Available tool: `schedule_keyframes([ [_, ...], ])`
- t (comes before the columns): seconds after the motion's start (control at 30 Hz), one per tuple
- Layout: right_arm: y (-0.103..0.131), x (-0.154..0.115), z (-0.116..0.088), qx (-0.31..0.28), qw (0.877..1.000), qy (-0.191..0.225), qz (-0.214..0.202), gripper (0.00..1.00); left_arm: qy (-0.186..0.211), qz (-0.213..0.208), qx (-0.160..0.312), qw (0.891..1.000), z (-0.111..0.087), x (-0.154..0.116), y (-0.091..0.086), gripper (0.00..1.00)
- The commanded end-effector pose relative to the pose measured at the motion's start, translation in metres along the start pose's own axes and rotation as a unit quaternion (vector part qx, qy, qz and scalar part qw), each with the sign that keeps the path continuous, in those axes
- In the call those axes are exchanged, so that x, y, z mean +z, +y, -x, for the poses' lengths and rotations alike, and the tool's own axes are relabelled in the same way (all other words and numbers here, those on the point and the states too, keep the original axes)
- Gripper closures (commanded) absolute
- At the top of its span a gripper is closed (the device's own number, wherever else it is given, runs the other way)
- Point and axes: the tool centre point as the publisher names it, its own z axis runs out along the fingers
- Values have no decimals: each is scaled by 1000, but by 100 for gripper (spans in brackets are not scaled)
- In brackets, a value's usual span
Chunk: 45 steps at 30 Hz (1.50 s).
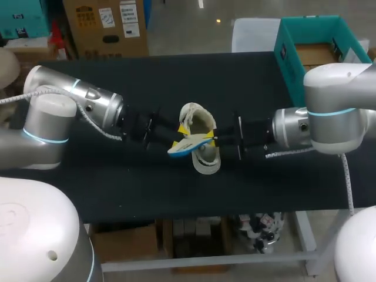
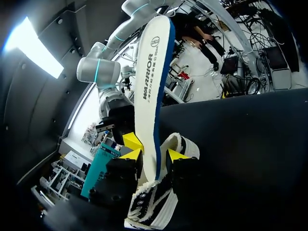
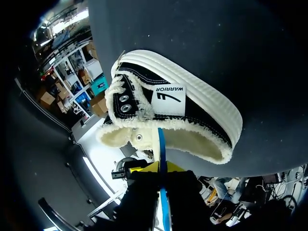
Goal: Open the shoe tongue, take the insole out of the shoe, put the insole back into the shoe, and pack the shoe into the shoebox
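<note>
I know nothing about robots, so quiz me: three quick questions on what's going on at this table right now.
1. True or false: the insole lies flat inside the shoe.
2. What colour is the shoebox? A teal, B red, C white.
3. Fill in: the left gripper is shut on the ____.
Key: 1 false; 2 A; 3 insole.
</note>
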Motion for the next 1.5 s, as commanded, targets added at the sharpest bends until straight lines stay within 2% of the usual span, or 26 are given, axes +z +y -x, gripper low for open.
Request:
schedule_keyframes([
  [0.03, 2, 0, 0, 0, 1000, 0, -5, 100, -9, 0, -1, 1000, -1, 4, 6, 70],
  [0.1, 2, 1, 0, 0, 1000, 0, -6, 100, -12, 1, -1, 1000, 0, 5, 7, 73],
  [0.13, 2, 1, 1, 0, 1000, -1, -6, 100, -13, 0, -2, 1000, 1, 6, 7, 77],
  [0.27, 3, 2, 1, 0, 1000, -3, -8, 100, -15, -7, -3, 1000, 4, 10, 6, 85],
  [0.4, 4, 3, 1, 1, 1000, -4, -9, 100, -13, -13, 1, 1000, 6, 13, 4, 83],
  [0.53, 5, 4, 1, 2, 1000, -6, -11, 100, -10, -13, 1, 1000, 7, 15, 5, 100],
  [1.0, 13, 13, -4, -12, 999, -32, -17, 100, 16, -9, 10, 1000, 4, 18, 9, 100],
  [1.5, 31, 18, -6, -7, 999, -42, -12, 100, 25, -4, -1, 1000, 2, 26, 33, 100],
])
